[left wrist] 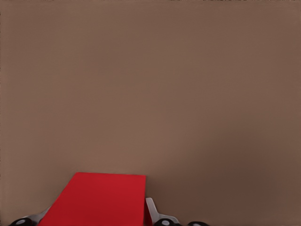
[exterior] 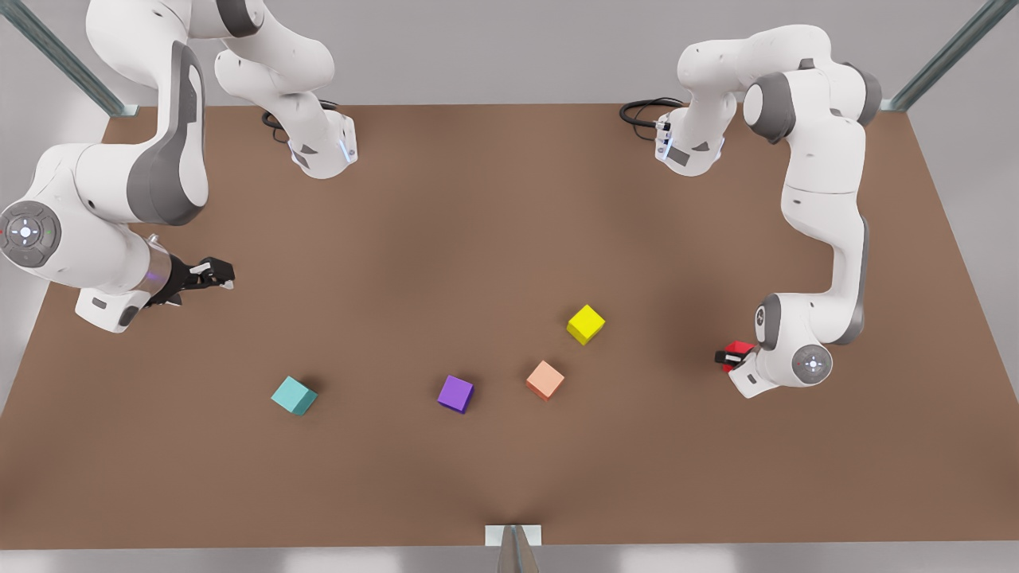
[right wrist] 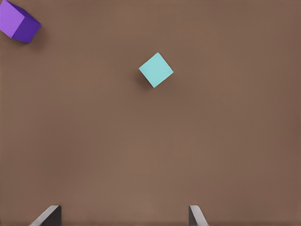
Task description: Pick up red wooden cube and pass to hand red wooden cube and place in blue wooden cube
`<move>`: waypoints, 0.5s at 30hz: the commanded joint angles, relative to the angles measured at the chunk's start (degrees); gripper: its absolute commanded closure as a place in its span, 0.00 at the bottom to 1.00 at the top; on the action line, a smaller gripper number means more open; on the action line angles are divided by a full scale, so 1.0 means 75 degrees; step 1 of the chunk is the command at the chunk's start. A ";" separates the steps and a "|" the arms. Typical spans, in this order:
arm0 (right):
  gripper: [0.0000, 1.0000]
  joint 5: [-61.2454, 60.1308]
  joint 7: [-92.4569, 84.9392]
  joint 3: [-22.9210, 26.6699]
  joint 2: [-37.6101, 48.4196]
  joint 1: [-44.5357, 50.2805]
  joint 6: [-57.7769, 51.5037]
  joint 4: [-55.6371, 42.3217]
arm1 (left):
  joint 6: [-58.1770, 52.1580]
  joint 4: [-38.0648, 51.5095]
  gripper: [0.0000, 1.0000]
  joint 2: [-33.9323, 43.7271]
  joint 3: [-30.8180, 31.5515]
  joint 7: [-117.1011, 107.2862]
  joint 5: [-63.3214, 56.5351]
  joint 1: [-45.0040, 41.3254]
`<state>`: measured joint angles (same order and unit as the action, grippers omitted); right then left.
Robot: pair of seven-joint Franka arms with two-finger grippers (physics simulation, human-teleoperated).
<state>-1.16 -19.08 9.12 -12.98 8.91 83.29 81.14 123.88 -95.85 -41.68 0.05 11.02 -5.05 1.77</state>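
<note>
While its jaws are clamped on the red wooden cube [exterior: 737, 348], the left gripper [exterior: 728, 358] sits at the front view's right, low over the bench [exterior: 509, 199]; in the left wrist view the red wooden cube [left wrist: 96, 200] sits between the fingers [left wrist: 151, 209] with bare bench beyond. The right gripper [exterior: 223, 276] hangs at the front view's left, jaws spread wide and holding nothing, its fingertips [right wrist: 49, 215] framing open bench. From its wrist view the blue wooden cube [right wrist: 156, 69] lies ahead, the purple cube [right wrist: 19, 22] well apart from it. On the bench, from the front view's left, lie the blue wooden cube [exterior: 294, 395], purple cube [exterior: 455, 393], salmon cube [exterior: 545, 380] and yellow cube [exterior: 586, 324], none touching.
</note>
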 commanded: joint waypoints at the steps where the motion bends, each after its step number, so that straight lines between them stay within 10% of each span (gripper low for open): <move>1: 0.00 -0.0021 -0.0046 0.0003 0.0009 -0.0004 -0.0008 -0.0003 | 0.0041 0.0006 0.32 0.0026 0.0039 0.0101 0.0041 0.0021; 6: 0.00 -0.0033 -0.0034 0.0003 -0.0003 -0.0004 -0.0008 -0.0014 | -0.0930 0.0475 0.35 0.0108 0.0578 0.0136 0.0965 0.0373; 9: 0.00 0.0049 -0.0419 0.0003 -0.0096 -0.0004 -0.0008 -0.0096 | -0.4117 0.2232 0.35 0.0108 0.1667 -0.0611 0.2243 0.0584; 15: 0.00 -0.4836 -0.5764 -0.0242 -0.2534 -0.0531 -0.0359 -0.0553 | -0.1261 0.2315 0.38 -0.1614 0.5206 -0.0837 0.6533 0.0349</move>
<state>-22.69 -27.24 7.65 -30.74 5.04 82.38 76.85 107.84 -78.67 -52.52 36.70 8.51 32.33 4.47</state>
